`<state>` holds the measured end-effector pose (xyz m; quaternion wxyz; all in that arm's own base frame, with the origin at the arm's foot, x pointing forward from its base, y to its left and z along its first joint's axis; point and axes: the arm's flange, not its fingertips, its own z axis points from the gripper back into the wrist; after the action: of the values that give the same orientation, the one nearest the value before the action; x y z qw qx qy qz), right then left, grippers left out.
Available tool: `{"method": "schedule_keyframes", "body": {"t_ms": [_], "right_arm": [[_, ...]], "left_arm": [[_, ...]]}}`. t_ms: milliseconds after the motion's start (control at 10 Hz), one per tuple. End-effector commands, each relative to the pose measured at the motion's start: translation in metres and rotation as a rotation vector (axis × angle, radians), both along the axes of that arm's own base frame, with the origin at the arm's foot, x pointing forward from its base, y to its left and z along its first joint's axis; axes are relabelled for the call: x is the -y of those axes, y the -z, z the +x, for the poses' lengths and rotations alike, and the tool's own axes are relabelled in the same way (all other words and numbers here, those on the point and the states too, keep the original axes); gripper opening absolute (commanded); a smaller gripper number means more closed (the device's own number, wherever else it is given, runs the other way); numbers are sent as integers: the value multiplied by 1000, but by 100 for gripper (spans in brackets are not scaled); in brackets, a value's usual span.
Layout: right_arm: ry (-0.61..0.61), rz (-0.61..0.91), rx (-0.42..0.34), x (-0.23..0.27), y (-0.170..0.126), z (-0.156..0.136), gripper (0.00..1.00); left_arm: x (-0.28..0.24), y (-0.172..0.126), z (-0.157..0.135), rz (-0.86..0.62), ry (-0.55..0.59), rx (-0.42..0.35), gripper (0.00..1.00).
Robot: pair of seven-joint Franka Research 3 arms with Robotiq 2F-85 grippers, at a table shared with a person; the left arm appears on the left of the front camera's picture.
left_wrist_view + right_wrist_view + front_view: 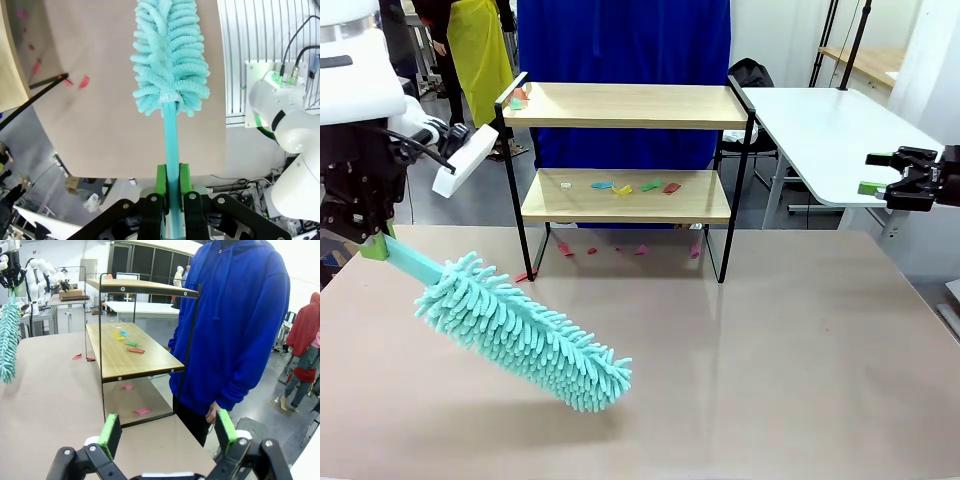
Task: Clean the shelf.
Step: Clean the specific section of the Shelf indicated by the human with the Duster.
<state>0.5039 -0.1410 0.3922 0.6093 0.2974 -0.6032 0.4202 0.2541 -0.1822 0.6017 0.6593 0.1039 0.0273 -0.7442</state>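
- The shelf (625, 105) stands at the far middle of the counter (770, 360). Its two wooden boards run left to right, and a person in a blue hoodie (235, 315) stands just behind it.
- Coloured paper scraps (635, 186) lie along the middle of the shelf's lower board. A couple more (517, 100) sit at the left end of the upper board, and others (610, 250) lie on the counter under the shelf.
- The left pincer (378, 245) is on the near side of the shelf, out past its left legs. It is clenched on the handle of a teal duster (520, 330), and the left wrist view shows the green pads (161, 177) pressing that handle from both sides.
- The duster's long axis slopes from the pincer down toward the robot's right. It crosses in front of the shelf rather than pointing into it. The fluffy head hangs low over the counter, well short of the shelf's legs, and I cannot tell whether it touches.
- The right pincer (880, 175) is released, with its jaws spread wide and nothing between them. It is off the shelf's right end, well apart from it, at about the height of the lower board.
- Judgement: the left arm has the tool and is nearer the scraps. The coming move depends on lifting the head and swinging it away from the robot, so that it lies along a board and can sweep the scraps.
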Motion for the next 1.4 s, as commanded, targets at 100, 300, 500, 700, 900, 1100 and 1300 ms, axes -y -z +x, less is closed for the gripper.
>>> {"method": "schedule_keyframes", "body": {"t_ms": [100,300,500,700,900,1100,1300], "right_arm": [[-1,-1,6,-1,-3,0,100],[-1,-1,6,-1,-3,0,100],[-1,-1,6,-1,-3,0,100],[-1,-1,6,-1,-3,0,100],[-1,-1,6,-1,-3,0,100],[-1,-1,6,-1,-3,0,100],[-1,-1,6,-1,-3,0,100]], "left_arm": [[-2,-1,0,6,13,-3,13],[-2,-1,0,6,13,-3,13],[-2,-1,0,6,13,-3,13],[-2,-1,0,6,13,-3,13],[-2,-1,0,6,13,-3,13],[-2,-1,0,6,13,-3,13],[-2,-1,0,6,13,-3,13]]}}
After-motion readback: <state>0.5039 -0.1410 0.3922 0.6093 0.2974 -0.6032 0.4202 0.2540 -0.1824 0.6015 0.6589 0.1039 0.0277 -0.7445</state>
